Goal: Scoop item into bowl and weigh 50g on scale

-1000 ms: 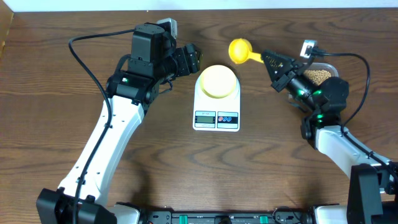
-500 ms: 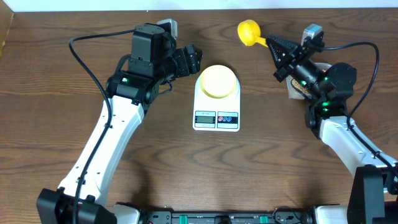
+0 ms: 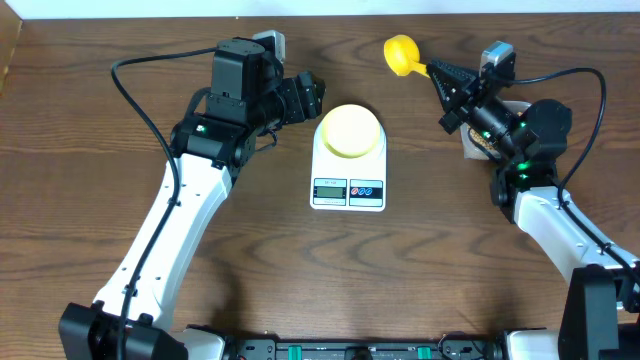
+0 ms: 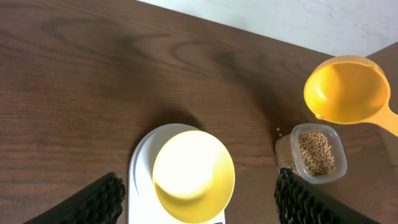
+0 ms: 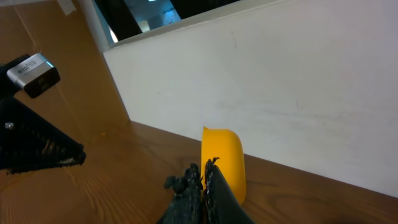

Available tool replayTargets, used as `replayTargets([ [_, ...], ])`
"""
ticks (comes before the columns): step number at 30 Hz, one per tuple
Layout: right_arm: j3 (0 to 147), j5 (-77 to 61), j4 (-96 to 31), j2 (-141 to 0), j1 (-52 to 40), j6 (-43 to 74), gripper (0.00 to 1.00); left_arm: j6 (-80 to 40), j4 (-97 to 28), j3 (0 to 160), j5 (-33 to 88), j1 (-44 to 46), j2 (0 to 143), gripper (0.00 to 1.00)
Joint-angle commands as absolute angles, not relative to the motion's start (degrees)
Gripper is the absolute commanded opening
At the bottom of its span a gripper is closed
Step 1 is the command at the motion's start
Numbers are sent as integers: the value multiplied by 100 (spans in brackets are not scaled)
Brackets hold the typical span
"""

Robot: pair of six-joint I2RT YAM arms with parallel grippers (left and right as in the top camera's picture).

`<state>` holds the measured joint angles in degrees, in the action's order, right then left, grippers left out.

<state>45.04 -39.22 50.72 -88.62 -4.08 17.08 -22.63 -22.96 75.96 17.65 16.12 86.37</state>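
The pale yellow bowl (image 3: 350,130) stands on the white scale (image 3: 348,185) at mid-table and looks empty in the left wrist view (image 4: 193,175). My left gripper (image 3: 303,98) hovers open just left of the bowl, its fingers (image 4: 93,202) spread well above the table. My right gripper (image 3: 447,78) is raised at the back right, shut on the handle of a bright yellow scoop (image 3: 402,54), whose cup (image 4: 348,90) shows no beans. The beans (image 4: 317,152) lie in a clear tub (image 4: 309,177) right of the scale.
In the overhead view my right arm covers most of the tub (image 3: 476,143). A white wall (image 5: 280,93) runs along the table's back edge, close behind the scoop (image 5: 224,162). Cables trail from both arms.
My right gripper has carried the scoop up and back, away from the scale toward the rear edge, and now sits behind and left of the tub. The left arm, bowl and scale have not moved.
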Motion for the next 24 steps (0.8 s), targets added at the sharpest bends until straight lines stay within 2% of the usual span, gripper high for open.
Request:
replayTargets([
  [1,4617,-3938,5072,-8873,-384,1584,1,-2209,-2314,7585,1728,1603,8604,79],
  [24,4617,-3942,4871,-8873,-384,1584,1,-2209,-2314,7585,1728,1603,8604,79],
])
